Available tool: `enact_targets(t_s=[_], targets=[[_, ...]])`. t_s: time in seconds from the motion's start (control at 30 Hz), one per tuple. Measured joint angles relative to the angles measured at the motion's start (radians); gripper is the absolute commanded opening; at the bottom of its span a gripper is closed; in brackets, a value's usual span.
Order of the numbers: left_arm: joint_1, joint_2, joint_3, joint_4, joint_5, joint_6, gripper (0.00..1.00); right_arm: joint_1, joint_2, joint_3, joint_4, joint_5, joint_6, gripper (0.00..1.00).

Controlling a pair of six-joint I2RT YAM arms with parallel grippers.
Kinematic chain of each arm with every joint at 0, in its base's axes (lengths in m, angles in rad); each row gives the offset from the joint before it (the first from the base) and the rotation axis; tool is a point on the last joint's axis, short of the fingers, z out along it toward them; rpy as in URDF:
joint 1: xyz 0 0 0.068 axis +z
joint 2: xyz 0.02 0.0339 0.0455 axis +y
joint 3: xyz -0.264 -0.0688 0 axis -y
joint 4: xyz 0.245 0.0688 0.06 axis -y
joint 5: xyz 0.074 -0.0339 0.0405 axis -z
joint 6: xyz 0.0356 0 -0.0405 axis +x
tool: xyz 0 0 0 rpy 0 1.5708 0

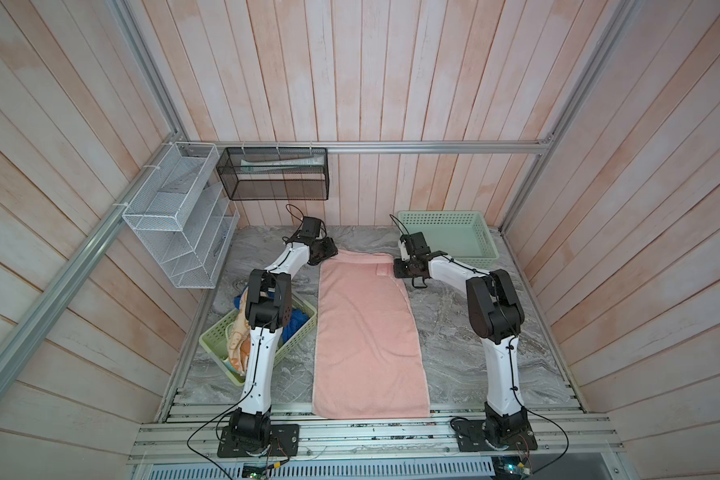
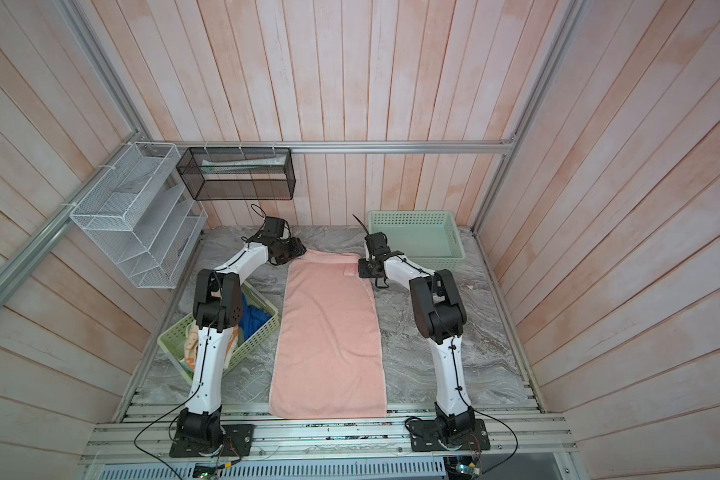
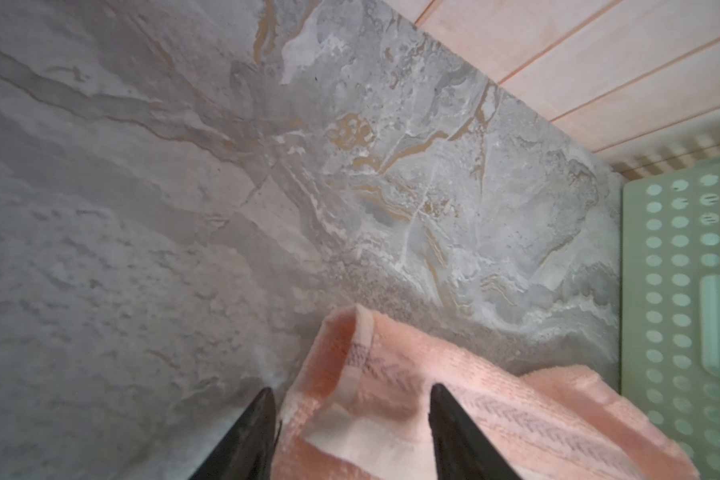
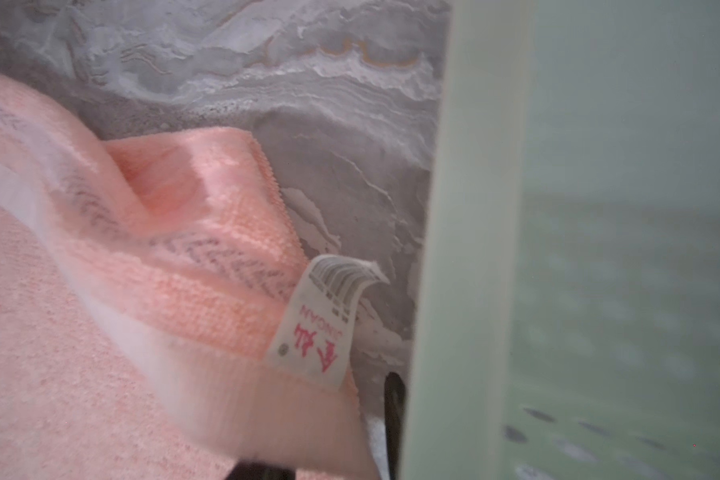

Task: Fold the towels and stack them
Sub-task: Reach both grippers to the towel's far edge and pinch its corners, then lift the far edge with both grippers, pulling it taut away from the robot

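A pink towel (image 1: 366, 332) (image 2: 329, 332) lies spread lengthwise down the middle of the marble table. My left gripper (image 1: 328, 254) (image 2: 295, 255) sits low at its far left corner. In the left wrist view that gripper (image 3: 350, 390) is open, and the folded-up corner of the pink towel (image 3: 371, 353) lies between its fingers. My right gripper (image 1: 400, 270) (image 2: 364, 271) is at the far right corner. In the right wrist view its fingers (image 4: 393, 399) stand apart around the pink towel (image 4: 184, 270) near the white label (image 4: 321, 324). A blue towel (image 1: 298, 322) and an orange towel (image 1: 240, 332) lie in the near-left basket (image 1: 217, 332).
A pale green basket (image 1: 445, 216) (image 2: 412, 214) with nothing in it stands at the far right, and its wall (image 4: 474, 249) is close beside my right gripper. A white wire rack (image 1: 175, 216) and a black mesh rack (image 1: 273, 172) hang at the far left.
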Motion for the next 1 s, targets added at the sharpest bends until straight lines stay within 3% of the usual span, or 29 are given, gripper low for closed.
enact_targets(t_s=[0.17, 0.33, 0.47, 1.0], targets=[[0.020, 0.006, -0.018, 0.048, 0.057, -0.026, 0.40, 0.003, 0.000, -0.007, 0.025, -0.002, -0.027, 0.13], [0.025, -0.017, -0.119, 0.157, 0.095, -0.045, 0.13, 0.013, -0.006, -0.006, 0.020, 0.017, -0.055, 0.08], [0.028, -0.064, -0.188, 0.185, 0.110, -0.050, 0.01, 0.033, -0.018, 0.009, -0.004, 0.048, -0.083, 0.05], [0.080, -0.335, -0.283, 0.220, 0.140, -0.018, 0.00, 0.063, -0.084, 0.232, -0.199, 0.187, -0.241, 0.01]])
